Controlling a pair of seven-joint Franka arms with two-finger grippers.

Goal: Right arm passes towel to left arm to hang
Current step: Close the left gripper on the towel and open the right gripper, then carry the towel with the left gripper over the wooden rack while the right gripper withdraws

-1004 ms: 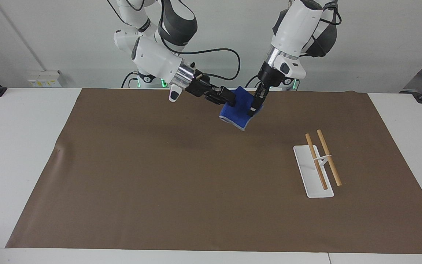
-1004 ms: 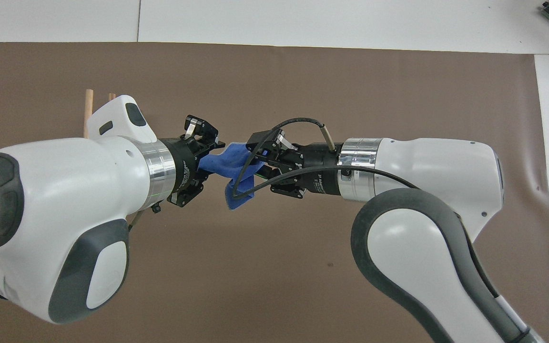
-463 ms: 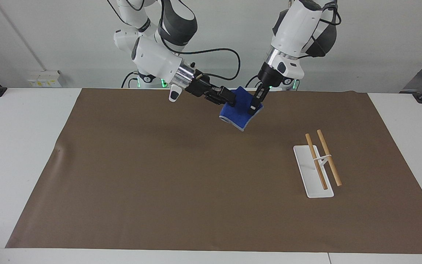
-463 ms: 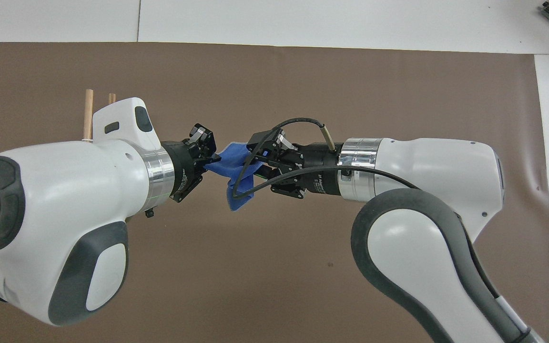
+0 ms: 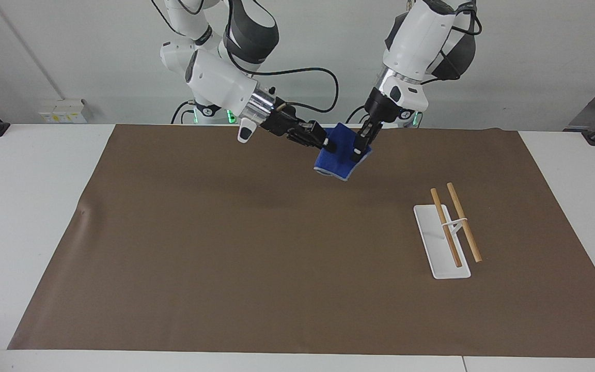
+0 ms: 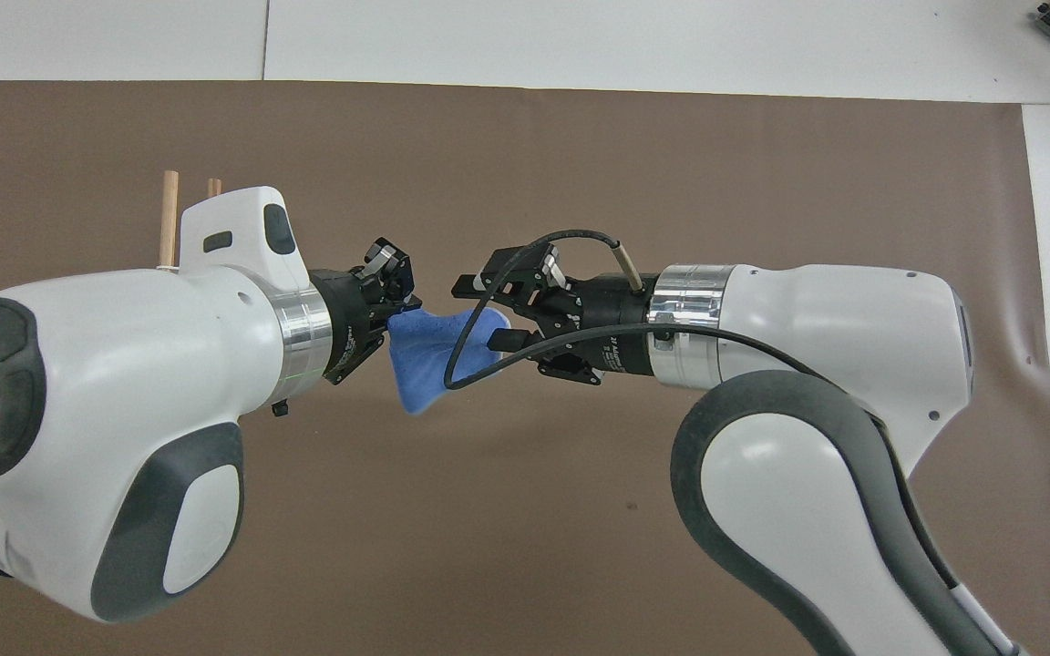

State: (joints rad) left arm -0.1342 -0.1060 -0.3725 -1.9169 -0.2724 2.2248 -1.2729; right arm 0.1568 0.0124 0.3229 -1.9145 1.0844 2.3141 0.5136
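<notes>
The towel (image 5: 336, 155) hangs in the air between the two grippers, over the middle of the mat, and its whole weight seems to be with the left gripper (image 5: 360, 149), which is clamped on its upper corner. The right gripper (image 5: 323, 143) sits just beside the cloth, its fingers parted around the adjacent edge, so it needs only to draw back. The rack (image 5: 447, 232) stands toward the left arm's end of the table, its two wooden bars pointing away from the robots. The cloth is bright blue with a pale trim, draped and slightly bunched, its long side hanging down.
</notes>
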